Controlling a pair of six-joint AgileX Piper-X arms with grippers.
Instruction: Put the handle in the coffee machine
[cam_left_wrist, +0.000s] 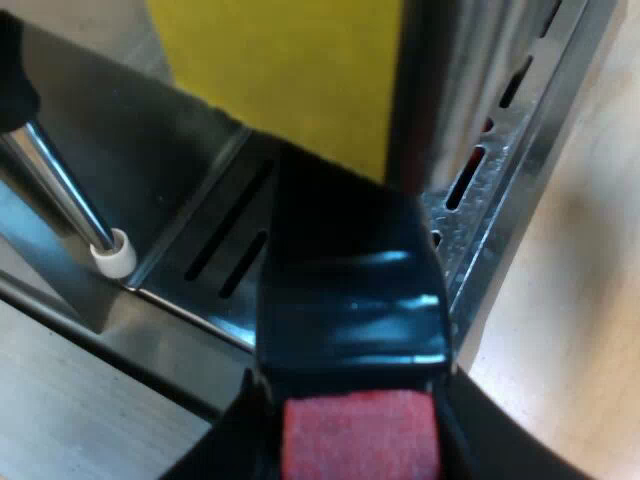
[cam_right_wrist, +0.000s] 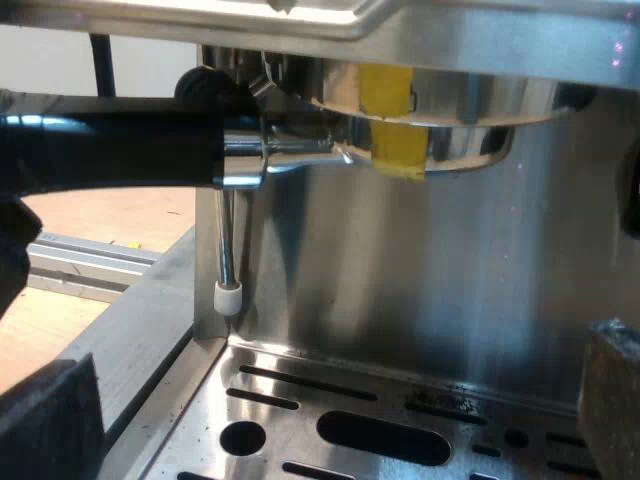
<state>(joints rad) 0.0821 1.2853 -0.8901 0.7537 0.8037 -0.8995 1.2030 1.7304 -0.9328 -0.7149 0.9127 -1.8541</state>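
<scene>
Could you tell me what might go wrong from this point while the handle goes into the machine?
1. The metal holder sits up at the machine's brew head, but I cannot tell whether it is locked. If the left gripper releases the handle early, the holder may drop onto the drip tray.
2. The steam wand hangs close beside the handle, so a wide turn could knock it.

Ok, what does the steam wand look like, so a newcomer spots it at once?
Find the stainless-steel espresso machine and the slotted metal drip tray at its foot. Near the tray's corner, by the black handle of the metal holder, a thin shiny steel tube hangs straight down. It alone ends in a small white tip.
</scene>
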